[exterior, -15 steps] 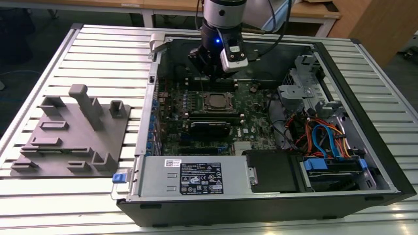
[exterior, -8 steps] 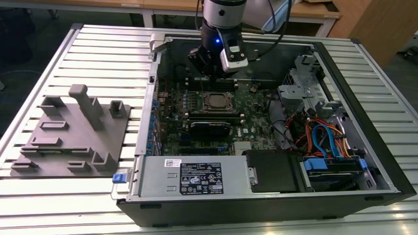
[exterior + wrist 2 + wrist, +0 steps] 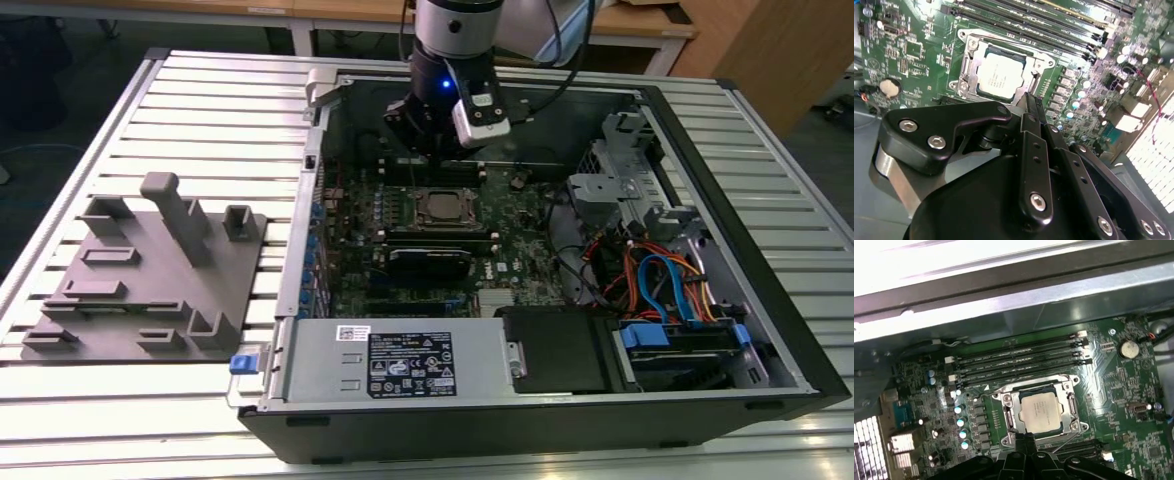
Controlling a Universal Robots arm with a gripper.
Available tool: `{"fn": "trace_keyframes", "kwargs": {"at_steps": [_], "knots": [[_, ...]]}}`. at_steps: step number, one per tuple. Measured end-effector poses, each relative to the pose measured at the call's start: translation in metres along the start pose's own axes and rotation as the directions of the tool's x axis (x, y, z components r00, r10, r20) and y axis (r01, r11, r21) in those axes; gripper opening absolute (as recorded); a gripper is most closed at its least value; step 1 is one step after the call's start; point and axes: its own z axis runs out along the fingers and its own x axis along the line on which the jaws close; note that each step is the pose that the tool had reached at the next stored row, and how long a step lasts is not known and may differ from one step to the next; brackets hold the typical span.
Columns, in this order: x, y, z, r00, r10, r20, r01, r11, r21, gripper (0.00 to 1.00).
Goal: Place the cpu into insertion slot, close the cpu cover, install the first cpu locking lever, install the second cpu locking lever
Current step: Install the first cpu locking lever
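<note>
The cpu (image 3: 439,207) (image 3: 999,75) (image 3: 1040,411), a flat square chip with a silver-grey top, lies in the insertion slot (image 3: 1000,399) on the green board. The cpu cover (image 3: 967,65) (image 3: 1072,405), a silvery metal frame, lies flat around the chip, which shows through its window. A thin metal lever rod (image 3: 1070,439) runs along one side of the slot. My gripper (image 3: 430,152) (image 3: 1029,98) (image 3: 1026,438) hangs just above the board beside the slot, fingers together with nothing between them.
The board sits deep inside an open computer case (image 3: 747,300) with tall walls. Long black memory slots (image 3: 1019,360) flank the socket, with a black block (image 3: 430,262) on the near side. Coloured cables (image 3: 654,280), a drive cage (image 3: 607,180) and a grey fixture tray (image 3: 147,270) are nearby.
</note>
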Motion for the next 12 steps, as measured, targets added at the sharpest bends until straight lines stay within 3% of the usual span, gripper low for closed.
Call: {"fn": "trace_keyframes", "kwargs": {"at_steps": [3,9,10,12], "knots": [[0.0,0.0,0.0006,0.9987,-0.051,-0.0005,0.051,0.9987,0.0006,0.1],[0.0138,-0.0027,0.0023,0.9983,-0.058,0.0013,0.058,0.9983,-0.0004,0.1],[0.0153,-0.0031,0.0027,0.9983,-0.059,0.0044,0.059,0.9983,-0.0012,0.1],[0.0182,-0.0036,0.0032,0.9981,-0.06,0.018,0.06,0.9982,-0.0031,0.1]]}}
